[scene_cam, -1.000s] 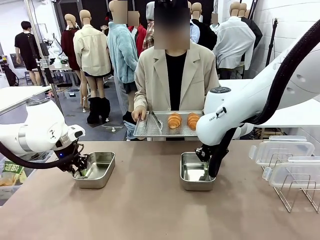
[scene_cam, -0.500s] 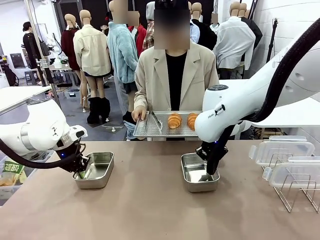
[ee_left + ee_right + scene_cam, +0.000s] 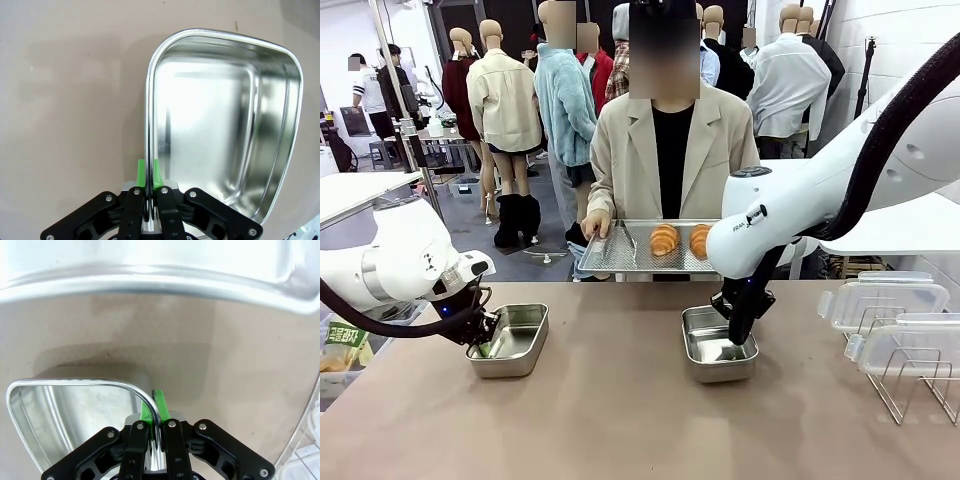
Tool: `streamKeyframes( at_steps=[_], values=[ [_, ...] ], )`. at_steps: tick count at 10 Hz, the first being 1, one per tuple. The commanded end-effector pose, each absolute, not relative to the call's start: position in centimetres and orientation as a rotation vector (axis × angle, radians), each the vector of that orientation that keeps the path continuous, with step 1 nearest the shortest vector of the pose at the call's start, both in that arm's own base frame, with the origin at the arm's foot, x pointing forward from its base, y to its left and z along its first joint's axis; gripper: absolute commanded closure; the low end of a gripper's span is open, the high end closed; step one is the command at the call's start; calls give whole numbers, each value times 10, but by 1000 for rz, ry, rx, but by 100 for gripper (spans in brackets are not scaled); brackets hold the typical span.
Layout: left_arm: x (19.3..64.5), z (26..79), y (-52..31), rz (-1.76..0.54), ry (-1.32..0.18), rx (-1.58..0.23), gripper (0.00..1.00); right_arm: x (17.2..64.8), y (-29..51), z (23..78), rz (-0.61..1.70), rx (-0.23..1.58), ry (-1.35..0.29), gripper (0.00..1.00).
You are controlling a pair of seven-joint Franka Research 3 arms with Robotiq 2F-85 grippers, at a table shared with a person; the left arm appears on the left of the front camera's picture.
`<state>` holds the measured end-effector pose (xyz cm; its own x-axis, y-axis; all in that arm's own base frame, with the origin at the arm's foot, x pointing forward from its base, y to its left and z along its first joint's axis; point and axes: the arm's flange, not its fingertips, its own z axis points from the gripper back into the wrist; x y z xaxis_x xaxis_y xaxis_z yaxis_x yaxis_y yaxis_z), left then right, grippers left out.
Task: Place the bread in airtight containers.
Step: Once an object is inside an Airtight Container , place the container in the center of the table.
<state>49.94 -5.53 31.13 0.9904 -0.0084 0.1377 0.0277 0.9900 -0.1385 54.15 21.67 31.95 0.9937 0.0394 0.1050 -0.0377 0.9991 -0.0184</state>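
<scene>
Left gripper (image 3: pixel 148 172) was clenched on the side wall of the left tin (image 3: pixel 225 125), one pad inside and one outside, near a corner. The tin was empty, its body reaching away from the fingers toward mid-table. At the far edge a person's hand (image 3: pixel 595 228) held the tray (image 3: pixel 620 262) with both rolls (image 3: pixel 664 239) side by side, well apart from either tin. Right gripper (image 3: pixel 152 412) was clamped the same way on a rounded corner of the right tin (image 3: pixel 715 345), also empty. Judged: the rolls lay almost straight beyond the right tin, so the right arm was nearer. Lids (image 3: pixel 885 300) were off, far right.
</scene>
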Motion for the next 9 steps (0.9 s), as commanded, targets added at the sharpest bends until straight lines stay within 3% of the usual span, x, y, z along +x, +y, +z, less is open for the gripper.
streamKeyframes(
  at_steps=[1, 7, 9],
  values=[
    [499, 312, -56, -14, -137, -133, 100, 538, 214, 317, 45, -8, -124, 100],
    [499, 311, -55, -18, -137, -141, 100, 541, 217, 319, 39, -16, -107, 100],
    [477, 359, -89, -42, -182, -82, 100, 516, 193, 374, -22, 60, -194, 100]
  ],
)
